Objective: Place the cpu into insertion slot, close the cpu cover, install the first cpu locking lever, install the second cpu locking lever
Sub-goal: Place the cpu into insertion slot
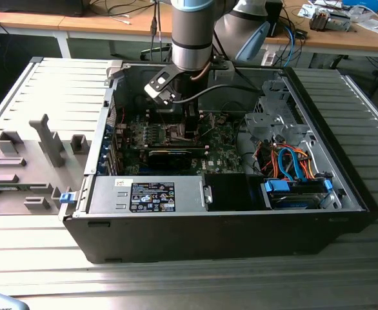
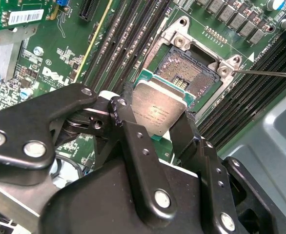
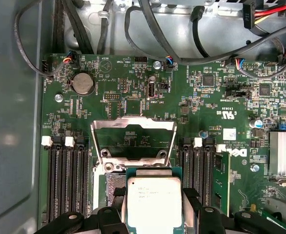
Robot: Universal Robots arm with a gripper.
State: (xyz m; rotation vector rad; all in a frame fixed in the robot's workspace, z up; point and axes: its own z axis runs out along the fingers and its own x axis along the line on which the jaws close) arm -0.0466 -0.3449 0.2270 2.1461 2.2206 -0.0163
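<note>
Tool (image 2: 157, 121) holds cpu (image 3: 154, 202) over insertion slot (image 2: 188, 72).

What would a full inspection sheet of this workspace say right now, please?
Surface: ribbed metal table carrying an open computer case.
Job's things: cpu held close by the insertion slot, not seated; cpu cover raised open.
Clutter: grey fixture blocks at the exterior view's left.
Grippers: claw shut on the cpu's edges.
Cables: orange and blue cables inside the case; black cables beyond the board.
Surroundings: wooden desks behind.
</note>
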